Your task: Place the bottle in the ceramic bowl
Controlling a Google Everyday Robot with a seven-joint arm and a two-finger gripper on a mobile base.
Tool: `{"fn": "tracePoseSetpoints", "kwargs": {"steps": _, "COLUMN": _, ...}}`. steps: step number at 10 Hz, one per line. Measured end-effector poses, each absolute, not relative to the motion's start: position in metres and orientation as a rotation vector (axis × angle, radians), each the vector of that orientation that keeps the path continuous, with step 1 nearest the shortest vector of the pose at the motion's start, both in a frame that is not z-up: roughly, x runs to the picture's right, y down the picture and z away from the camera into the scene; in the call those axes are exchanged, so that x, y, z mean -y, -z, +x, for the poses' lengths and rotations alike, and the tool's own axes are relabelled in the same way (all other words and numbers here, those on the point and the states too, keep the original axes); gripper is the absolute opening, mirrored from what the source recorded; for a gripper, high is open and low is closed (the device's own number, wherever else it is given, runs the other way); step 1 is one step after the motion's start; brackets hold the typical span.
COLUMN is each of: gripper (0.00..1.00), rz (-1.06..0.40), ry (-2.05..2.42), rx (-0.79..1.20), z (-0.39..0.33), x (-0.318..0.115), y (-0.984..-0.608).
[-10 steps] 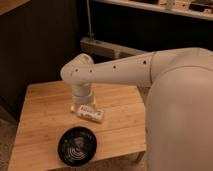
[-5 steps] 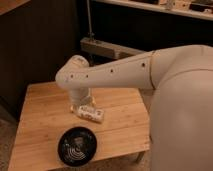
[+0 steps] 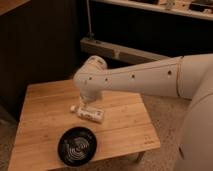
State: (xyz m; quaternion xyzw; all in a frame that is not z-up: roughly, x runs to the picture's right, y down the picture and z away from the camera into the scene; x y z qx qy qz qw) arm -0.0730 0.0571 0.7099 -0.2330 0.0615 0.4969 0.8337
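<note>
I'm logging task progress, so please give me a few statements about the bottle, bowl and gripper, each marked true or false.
1. The bottle lies on its side on the wooden table. True.
2. The bottle is inside the ceramic bowl. False: it lies on the table, beyond the bowl.
3. The gripper hangs just above the bottle. True.
4. The ceramic bowl is white. False: it is black with pale rings inside.
5. The ceramic bowl sits near the table's front edge. True.

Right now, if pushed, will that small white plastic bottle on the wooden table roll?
Likely: the small white plastic bottle lies on its side, so it may roll. Small and plastic, probably light. The gripper hangs just above it.
</note>
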Motion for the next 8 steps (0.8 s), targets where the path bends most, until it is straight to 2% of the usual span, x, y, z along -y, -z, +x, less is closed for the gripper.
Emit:
{"fn": "tracePoseSetpoints", "kwargs": {"steps": 5, "gripper": 0.65, "rz": -0.563, "ry": -0.954, "rx": -0.048, "z": -0.072, "x": -0.067, "y": -0.741}}
{"fn": "tracePoseSetpoints", "kwargs": {"steps": 8, "gripper": 0.65, "rz": -0.549, "ry": -0.907, "rx": -0.02, "z": -0.075, "x": -0.075, "y": -0.759}}
